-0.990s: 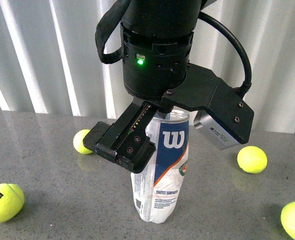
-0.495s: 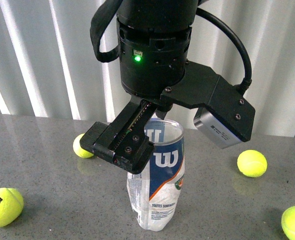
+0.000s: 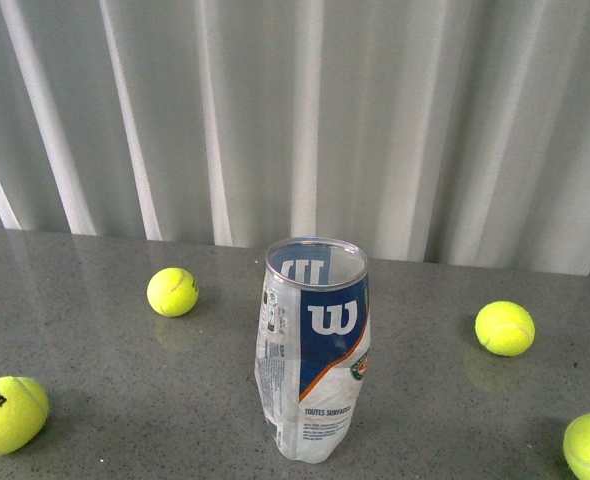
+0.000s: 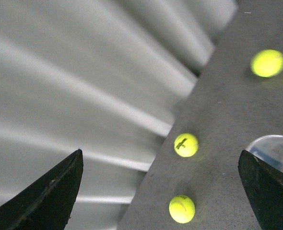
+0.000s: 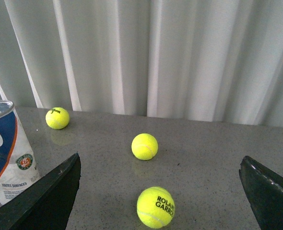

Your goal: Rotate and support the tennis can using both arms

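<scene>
I am seeing the tennis can (image 3: 313, 350) standing upright and unsupported near the desk's (image 3: 105, 350) front edge, both tools (image 4: 160, 191) (image 5: 160, 191) spread wide and empty, so I am planning a two-sided approach.

The tennis can (image 3: 315, 350) stands upright and alone — five yellow balls (image 3: 172, 292) scattered around it.

The front camera looks slightly down across the grey table (image 3: 125, 400) toward the white curtain (image 3: 375, 120), with the tennis can (image 3: 315, 350) close and centred. The right wrist camera sits low near the tabletop, facing the same curtain, catching the can (image 5: 7, 148) at its edge. The left wrist camera is tilted steeply, seeing only the can's rim (image 4: 276, 148).
</scene>
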`<state>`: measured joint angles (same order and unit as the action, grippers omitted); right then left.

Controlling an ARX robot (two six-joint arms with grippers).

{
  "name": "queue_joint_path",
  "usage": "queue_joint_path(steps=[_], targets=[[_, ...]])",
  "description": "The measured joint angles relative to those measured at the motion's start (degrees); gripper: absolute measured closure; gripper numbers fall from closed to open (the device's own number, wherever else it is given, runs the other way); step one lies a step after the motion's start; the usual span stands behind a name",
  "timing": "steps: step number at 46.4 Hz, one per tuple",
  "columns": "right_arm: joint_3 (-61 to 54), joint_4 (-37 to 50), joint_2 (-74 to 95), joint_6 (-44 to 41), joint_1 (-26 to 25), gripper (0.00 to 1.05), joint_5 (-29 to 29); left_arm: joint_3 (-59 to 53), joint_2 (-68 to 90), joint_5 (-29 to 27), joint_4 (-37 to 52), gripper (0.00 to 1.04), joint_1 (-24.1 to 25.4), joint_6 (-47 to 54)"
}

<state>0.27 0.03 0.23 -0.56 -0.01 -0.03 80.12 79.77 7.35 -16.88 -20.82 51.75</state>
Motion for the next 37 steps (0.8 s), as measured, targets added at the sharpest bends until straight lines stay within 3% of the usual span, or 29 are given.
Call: queue_joint_path(steps=[11,16,22,34,37], targets=[[0.0,0.0,0.0,0.0,0.0,0.07,0.0,-19.7,-12.2,2.4,12.9,0.08,17.0,-21.2],[0.0,0.0,0.0,0.0,0.0,0.07,0.0,-32.4,-19.4,-7.0,28.6,0.25,20.4,-36.9],[0.0,0.0,0.0,0.0,0.0,0.07,0.0,-43.3,-25.4,-7.7,36.7,0.45,21.0,-46.4],[0.0,0.0,0.0,0.0,0.0,0.07,0.0,-61.0,-34.2,-7.4,43.2,1.02,20.8,-50.9],[0.0,0.0,0.0,0.0,0.0,0.07,0.0,-63.4,-36.1,-7.4,43.7,1.01,20.8,-51.3]])
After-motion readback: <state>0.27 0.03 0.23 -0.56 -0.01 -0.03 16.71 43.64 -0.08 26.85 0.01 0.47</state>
